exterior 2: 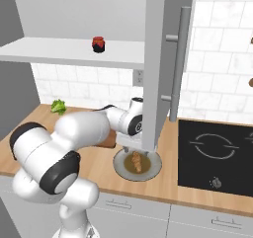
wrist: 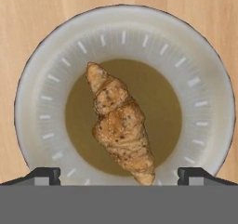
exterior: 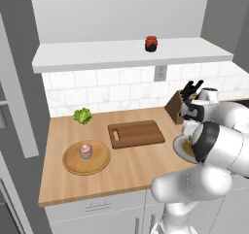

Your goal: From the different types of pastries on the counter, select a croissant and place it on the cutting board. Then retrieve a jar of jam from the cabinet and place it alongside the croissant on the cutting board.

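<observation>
**Claw above croissant, spread wide**

I see the claw (wrist: 119, 174) with both tips fully spread, holding nothing. The croissant (wrist: 120, 123) lies diagonally in the brown centre of a grey plate (wrist: 204, 69) on the surface (wrist: 28, 14), directly beneath and between the tips, untouched.

The golden-brown croissant (wrist: 121, 125) lies diagonally in a round plate (wrist: 209, 79). The dark cutting board (exterior: 136, 133) lies flat (bare) on the tabletop (exterior: 121, 172). The jam jar (exterior: 151, 43) stands upright on the cabinet (exterior: 97, 56).
</observation>
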